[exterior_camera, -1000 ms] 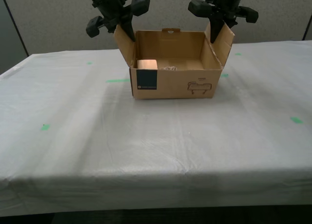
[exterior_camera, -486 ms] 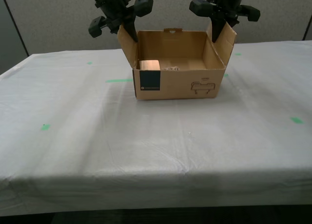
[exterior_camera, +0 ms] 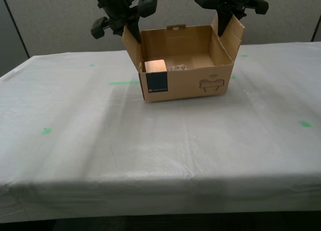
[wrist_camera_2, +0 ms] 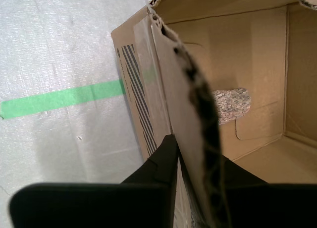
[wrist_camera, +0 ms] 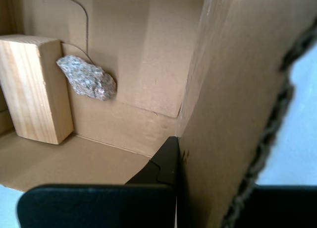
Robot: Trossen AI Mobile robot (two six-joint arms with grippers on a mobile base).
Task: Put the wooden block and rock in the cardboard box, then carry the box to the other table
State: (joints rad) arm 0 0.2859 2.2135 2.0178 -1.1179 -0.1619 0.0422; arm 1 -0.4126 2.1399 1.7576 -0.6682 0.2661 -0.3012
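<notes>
A cardboard box [exterior_camera: 190,83] sits open at 12 o'clock in the exterior view, on the table [exterior_camera: 150,140] draped in a white sheet. Inside it, the wooden block [exterior_camera: 156,66] stands in the front corner toward 9 o'clock, with the rock [exterior_camera: 176,68] just beside it toward 3 o'clock.

My second gripper [exterior_camera: 131,32] is clamped on the side flap at the box's 9 o'clock side, near a strip of green tape [exterior_camera: 123,83]. My first gripper [exterior_camera: 224,27] is clamped on the opposite flap at 3 o'clock. Each wrist view shows dark jaws closed on a cardboard edge.

Over the last second the box has tipped. Its 3 o'clock end has risen while the 9 o'clock end stays low, so the front edge now slopes. The whole box has also crept slightly toward 3 o'clock.

Both items are loaded and the box is at the sheet-covered table, but the carry to the other table is still to come. The uneven lift could slide the block and rock toward 9 o'clock.
</notes>
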